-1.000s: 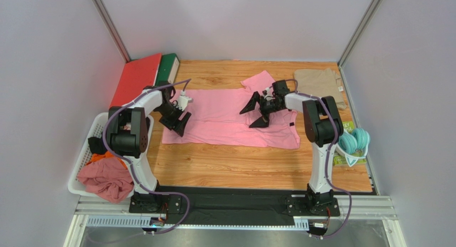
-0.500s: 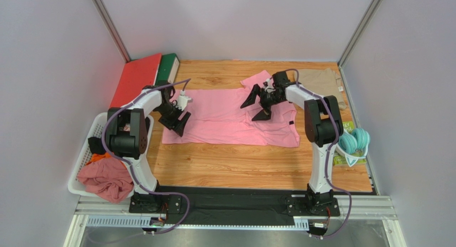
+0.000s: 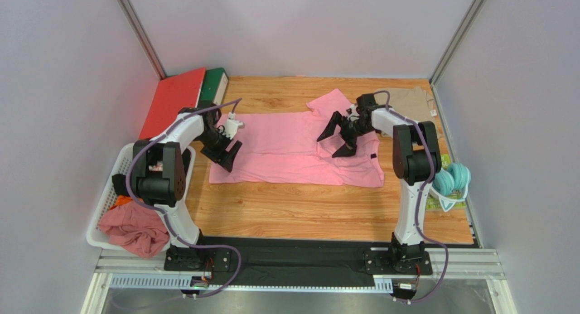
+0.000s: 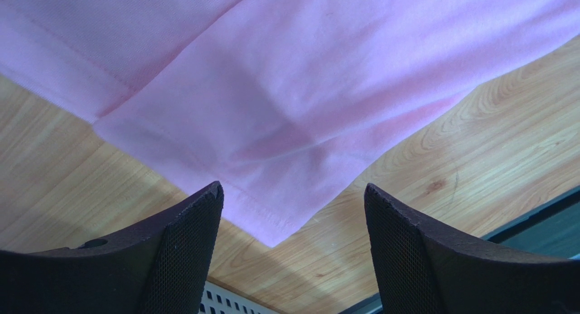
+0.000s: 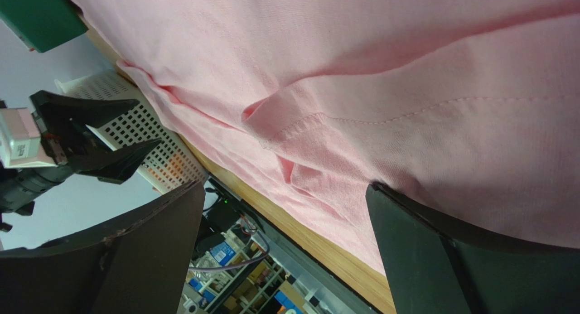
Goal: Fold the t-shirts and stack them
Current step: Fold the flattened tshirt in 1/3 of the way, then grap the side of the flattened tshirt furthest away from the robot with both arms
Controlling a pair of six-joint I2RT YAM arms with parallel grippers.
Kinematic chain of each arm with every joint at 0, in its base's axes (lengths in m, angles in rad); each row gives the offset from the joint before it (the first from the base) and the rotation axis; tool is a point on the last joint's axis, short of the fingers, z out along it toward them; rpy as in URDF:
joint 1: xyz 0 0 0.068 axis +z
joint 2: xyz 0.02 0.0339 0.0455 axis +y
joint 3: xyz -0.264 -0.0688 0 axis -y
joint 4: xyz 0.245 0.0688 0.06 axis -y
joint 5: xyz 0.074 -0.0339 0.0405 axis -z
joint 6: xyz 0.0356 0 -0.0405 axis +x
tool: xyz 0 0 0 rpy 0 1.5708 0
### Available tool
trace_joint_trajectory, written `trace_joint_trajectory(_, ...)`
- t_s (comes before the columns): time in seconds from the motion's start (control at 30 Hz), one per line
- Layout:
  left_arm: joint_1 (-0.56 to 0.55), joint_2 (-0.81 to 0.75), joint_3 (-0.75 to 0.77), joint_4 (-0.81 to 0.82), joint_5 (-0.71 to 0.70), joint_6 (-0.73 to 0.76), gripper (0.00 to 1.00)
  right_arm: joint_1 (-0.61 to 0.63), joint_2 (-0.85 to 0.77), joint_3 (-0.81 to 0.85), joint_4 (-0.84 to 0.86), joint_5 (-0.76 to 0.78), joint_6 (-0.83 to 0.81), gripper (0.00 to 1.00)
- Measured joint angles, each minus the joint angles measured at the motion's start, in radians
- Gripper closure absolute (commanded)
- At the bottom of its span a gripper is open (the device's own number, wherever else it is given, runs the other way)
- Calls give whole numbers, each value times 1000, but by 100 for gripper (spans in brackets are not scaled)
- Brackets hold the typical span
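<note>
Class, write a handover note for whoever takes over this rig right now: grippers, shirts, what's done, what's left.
Left gripper: open, empty, over the pink t-shirt's near-left corner.
Right gripper: open, empty, above its right end.
Khaki t-shirt: far right corner, seemingly folded.
Done: perhaps the khaki one.
Left: fold the pink one, stack them.

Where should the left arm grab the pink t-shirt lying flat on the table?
The near left corner of the light pink cloth t-shirt, from above: it lies flat, its tip on the wooden table just under the open left gripper.
</note>
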Motion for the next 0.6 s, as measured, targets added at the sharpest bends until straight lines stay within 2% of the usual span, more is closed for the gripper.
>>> trace_joint_trajectory(0.13, 0, -44, -1, -23, 16, 5, 16, -6, -8, 34, -81, 71, -39, 0)
trace_joint_trajectory(0.27, 0, -115, -9, -40, 31, 18, 16, -3, -88, 45, -183, 223, -80, 0)
trace_joint_trajectory(0.37, 0, -180, -44, -48, 37, 25, 15, 0, -253, 20, -225, 321, -92, 0)
trace_joint_trajectory(0.5, 0, -245, -114, -56, 37, 26, 14, 7, -549, -103, -235, 418, -102, 0)
trace_joint_trajectory(0.6, -1, -265, -155, -63, 42, 22, 14, 13, -652, -220, -243, 470, -105, 0)
